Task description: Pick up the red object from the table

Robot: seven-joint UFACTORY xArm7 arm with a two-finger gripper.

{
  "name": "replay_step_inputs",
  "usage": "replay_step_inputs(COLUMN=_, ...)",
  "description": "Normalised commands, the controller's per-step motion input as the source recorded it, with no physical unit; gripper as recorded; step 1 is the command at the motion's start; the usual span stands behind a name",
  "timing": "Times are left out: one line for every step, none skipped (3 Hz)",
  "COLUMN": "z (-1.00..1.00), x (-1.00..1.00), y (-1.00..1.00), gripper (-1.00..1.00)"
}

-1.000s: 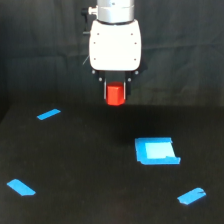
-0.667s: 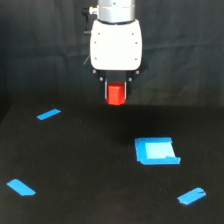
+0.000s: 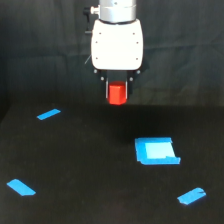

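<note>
The red object (image 3: 117,93) sat directly under the white gripper (image 3: 117,95), between the two short dark jaws — they were closed on its sides and held it. It hung well above the black surface (image 3: 90,165), not touching it. Its axis seemed upright, in line with the gripper body, so it lay straight below the wrist with no tilt that could be seen. The blue square patch (image 3: 156,151) lay on the surface, lower and toward the exterior view's right.
</note>
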Motion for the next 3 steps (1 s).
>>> replay_step_inputs(z=0.00, x=0.05, y=0.04, gripper=-0.92)
replay_step_inputs(z=-0.01, x=-0.08, y=0.02, gripper=-0.94)
replay_step_inputs(z=-0.01, x=0.00, y=0.01, gripper=-0.98)
